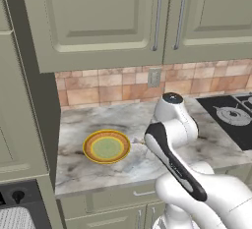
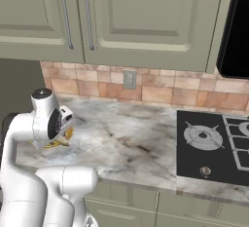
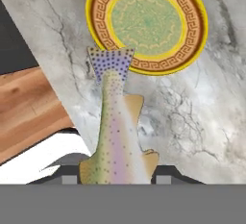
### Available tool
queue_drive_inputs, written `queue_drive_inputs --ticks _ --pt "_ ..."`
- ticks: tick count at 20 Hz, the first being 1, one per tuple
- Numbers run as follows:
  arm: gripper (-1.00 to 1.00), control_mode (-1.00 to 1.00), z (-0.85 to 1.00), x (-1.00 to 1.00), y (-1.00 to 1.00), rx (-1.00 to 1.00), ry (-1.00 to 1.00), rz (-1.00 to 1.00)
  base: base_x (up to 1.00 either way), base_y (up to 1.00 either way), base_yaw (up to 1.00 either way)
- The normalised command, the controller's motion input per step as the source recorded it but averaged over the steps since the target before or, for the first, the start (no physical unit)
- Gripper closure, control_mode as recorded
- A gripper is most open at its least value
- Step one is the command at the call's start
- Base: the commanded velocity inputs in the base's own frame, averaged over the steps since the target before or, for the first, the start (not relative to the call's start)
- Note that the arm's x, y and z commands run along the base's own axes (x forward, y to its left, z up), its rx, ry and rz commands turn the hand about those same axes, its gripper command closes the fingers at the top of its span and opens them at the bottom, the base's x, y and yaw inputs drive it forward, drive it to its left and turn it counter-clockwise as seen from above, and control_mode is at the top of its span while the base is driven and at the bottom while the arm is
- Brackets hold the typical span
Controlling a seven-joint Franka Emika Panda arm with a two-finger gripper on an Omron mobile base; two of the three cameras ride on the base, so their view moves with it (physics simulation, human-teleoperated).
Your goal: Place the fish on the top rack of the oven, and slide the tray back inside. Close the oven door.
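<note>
In the hand view my gripper (image 3: 116,177) is shut on the fish (image 3: 115,127), a speckled pale body with a spotted tail pointing away from the hand. It hangs above the marble counter (image 3: 192,122), tail just over the near rim of the round yellow plate (image 3: 146,23). In the left base view the plate (image 1: 106,146) lies on the counter left of my arm. The oven's dark control strip with a knob (image 1: 18,196) sits at the bottom left, with a patch of the silver wire rack (image 1: 14,219) below it. The oven door is out of view.
A black cooktop (image 2: 214,141) lies at the counter's right end. Grey-green wall cabinets (image 1: 98,16) hang above a tiled backsplash with an outlet (image 1: 154,77). A tall cabinet side (image 1: 29,100) stands between the counter and the oven. A dark appliance (image 2: 236,31) hangs top right in the right base view.
</note>
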Motion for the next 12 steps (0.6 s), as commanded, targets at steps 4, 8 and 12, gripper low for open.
queue_drive_inputs --ticks 4,8,12 --pt "1.00 -1.00 0.06 -0.57 -0.55 0.00 -0.01 0.00 0.00 0.00 0.00" --pt "1.00 -1.00 0.08 -0.57 -0.50 0.00 -0.01 0.00 0.00 0.00 0.00" --pt "1.00 -1.00 0.08 -0.53 -0.44 0.00 0.00 0.00 0.00 0.00 0.00"
